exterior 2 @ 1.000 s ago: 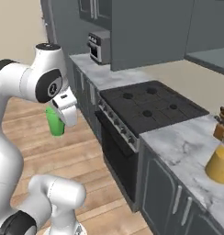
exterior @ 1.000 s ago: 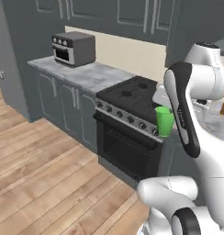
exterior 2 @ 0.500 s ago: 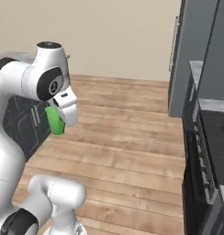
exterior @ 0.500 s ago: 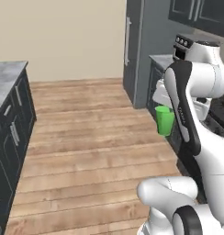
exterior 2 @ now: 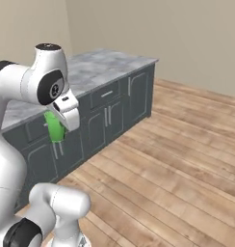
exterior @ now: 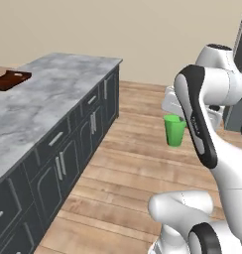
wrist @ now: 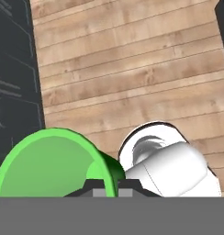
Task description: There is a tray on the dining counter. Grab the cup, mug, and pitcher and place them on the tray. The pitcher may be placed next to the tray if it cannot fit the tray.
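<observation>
Left base view showed the green cup [exterior: 174, 131] held up in the air over the wooden floor [exterior: 128, 163], well apart from the marble dining counter [exterior: 48, 94], with the arm's white links in front of its right side. The tray [exterior: 9, 79] lay at the far left end of that counter. Hand view looked into the cup's mouth, where the gripper [wrist: 111, 187] had its fingers pinched tight on the rim. Dark cabinets [exterior 2: 110, 116] stood under the counter.
</observation>
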Controlling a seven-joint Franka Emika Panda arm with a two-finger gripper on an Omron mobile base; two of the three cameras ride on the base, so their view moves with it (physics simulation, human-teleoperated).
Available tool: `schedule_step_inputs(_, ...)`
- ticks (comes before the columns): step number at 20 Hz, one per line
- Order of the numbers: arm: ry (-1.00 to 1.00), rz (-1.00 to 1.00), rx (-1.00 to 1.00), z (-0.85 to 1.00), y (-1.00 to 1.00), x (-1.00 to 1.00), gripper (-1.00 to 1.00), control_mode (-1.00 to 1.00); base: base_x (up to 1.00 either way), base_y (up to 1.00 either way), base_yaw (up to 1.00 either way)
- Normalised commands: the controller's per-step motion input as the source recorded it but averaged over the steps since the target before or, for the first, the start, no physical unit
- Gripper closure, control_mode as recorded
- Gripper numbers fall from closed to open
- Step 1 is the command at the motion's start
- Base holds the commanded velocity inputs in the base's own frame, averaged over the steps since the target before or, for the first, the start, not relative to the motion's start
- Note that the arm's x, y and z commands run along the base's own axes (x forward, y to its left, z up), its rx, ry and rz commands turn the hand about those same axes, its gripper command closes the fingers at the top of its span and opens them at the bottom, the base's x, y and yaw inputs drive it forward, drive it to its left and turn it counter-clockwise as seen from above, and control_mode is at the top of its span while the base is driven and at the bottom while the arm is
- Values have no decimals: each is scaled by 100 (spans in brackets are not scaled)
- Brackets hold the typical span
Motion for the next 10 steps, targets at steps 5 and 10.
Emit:
schedule_step_inputs(5, 0, 0, 0, 0, 0, 0, 100, 100, 54, -18, 9)
schedule_step_inputs(10, 0, 0, 0, 0, 0, 0, 100, 100, 98, -35, -2)
